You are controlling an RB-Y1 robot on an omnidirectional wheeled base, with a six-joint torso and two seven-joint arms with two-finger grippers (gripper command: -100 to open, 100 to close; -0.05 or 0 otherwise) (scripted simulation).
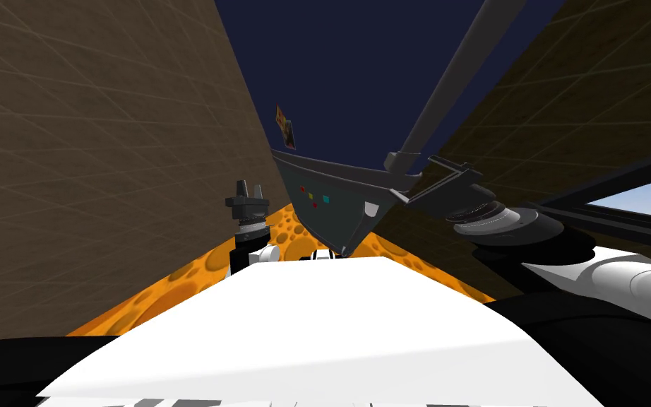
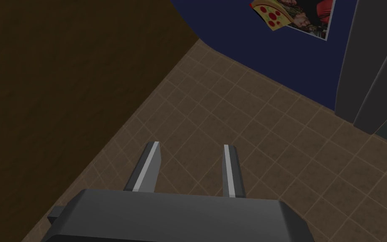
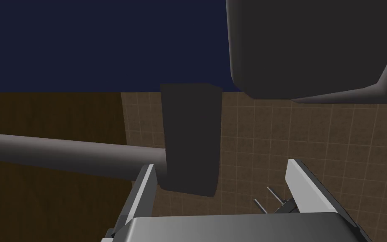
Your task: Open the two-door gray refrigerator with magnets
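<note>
The grey refrigerator door [image 1: 338,201] carries small coloured magnets [image 1: 314,198] and narrows toward me in the head view. Its long grey handle bar [image 1: 451,78] ends in a dark mounting block [image 3: 192,138]. My right gripper [image 1: 414,181] is open at that end of the bar. In the right wrist view, the right gripper [image 3: 226,180] has the block between its fingers, close to one finger [image 3: 146,187], and the bar [image 3: 62,153] runs off to the side. My left gripper [image 1: 248,189] is open with nothing in it, away from the door on my left. In the left wrist view, the left gripper [image 2: 192,161] looks over brown tiles.
A dark blue refrigerator door has a pizza magnet and a photo on it. Brown tiled planes [image 1: 91,141] close in on both sides. An orange spotted surface [image 1: 197,272] lies below the door. A window [image 1: 642,194] shows at the far right.
</note>
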